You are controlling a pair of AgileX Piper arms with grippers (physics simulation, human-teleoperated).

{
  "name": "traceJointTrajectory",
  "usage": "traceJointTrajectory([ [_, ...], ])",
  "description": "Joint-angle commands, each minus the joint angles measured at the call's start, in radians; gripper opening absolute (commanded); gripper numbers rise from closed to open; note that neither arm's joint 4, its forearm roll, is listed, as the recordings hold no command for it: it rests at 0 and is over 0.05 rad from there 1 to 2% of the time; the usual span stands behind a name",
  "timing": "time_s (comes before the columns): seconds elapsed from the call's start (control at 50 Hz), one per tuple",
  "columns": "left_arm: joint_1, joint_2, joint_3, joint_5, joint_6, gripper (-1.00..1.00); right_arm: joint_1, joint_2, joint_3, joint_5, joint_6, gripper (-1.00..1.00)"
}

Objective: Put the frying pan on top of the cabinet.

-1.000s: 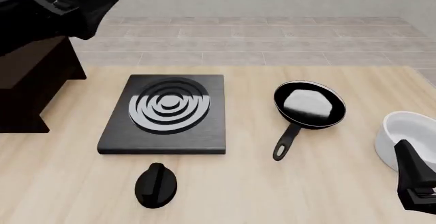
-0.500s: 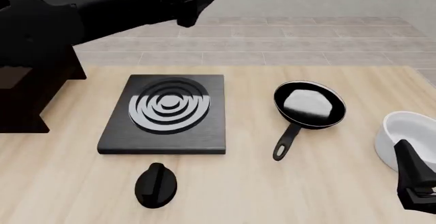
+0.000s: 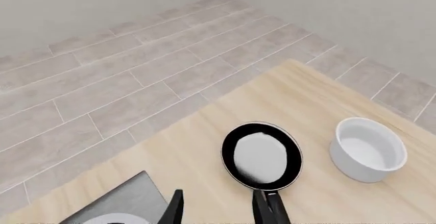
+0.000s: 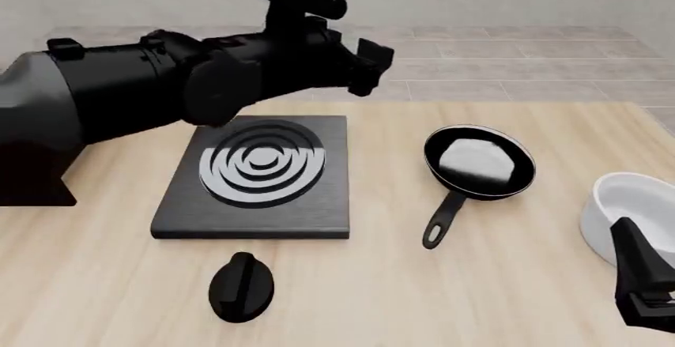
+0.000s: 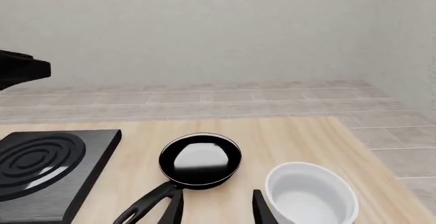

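Note:
The frying pan (image 4: 480,162), black with a glossy whitish inside, rests on the table right of the stove plate, its handle (image 4: 442,220) pointing toward the near edge. It also shows as the pan (image 3: 262,155) in the left wrist view and the pan (image 5: 199,160) in the right wrist view. My left gripper (image 4: 371,66) hangs high over the stove's far side, left of the pan, and the left gripper (image 3: 221,215) is open and empty. My right gripper (image 4: 646,288) sits low at the near right corner; the right gripper (image 5: 216,211) is open and empty. The dark cabinet (image 4: 32,182) is at the far left, mostly hidden by my left arm.
A flat black stove plate (image 4: 258,175) with concentric rings lies mid-table, with a black knob (image 4: 240,285) in front of it. A white bowl (image 4: 631,216) stands right of the pan, just ahead of my right gripper. Tiled floor lies beyond the table's far edge.
My left arm has swung from the cabinet at the far left out to the right, and now reaches over the stove's far side. The right arm, pan and bowl have not moved.

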Motion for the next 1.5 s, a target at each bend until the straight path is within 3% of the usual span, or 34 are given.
traceJointTrajectory([
  [0.02, -0.003, 0.115, -0.034, -0.032, 0.000, 1.00, -0.001, -0.003, 0.001, 0.001, 0.002, 1.00],
  [0.46, -0.042, 0.247, -0.094, -0.043, -0.005, 1.00, -0.005, -0.010, 0.002, 0.007, 0.012, 1.00],
  [0.88, -0.079, 0.307, -0.082, -0.076, 0.006, 1.00, -0.008, -0.005, 0.001, 0.002, 0.015, 1.00],
  [1.5, -0.156, 0.367, -0.158, -0.035, -0.029, 1.00, -0.002, -0.013, 0.002, 0.009, 0.012, 1.00],
])
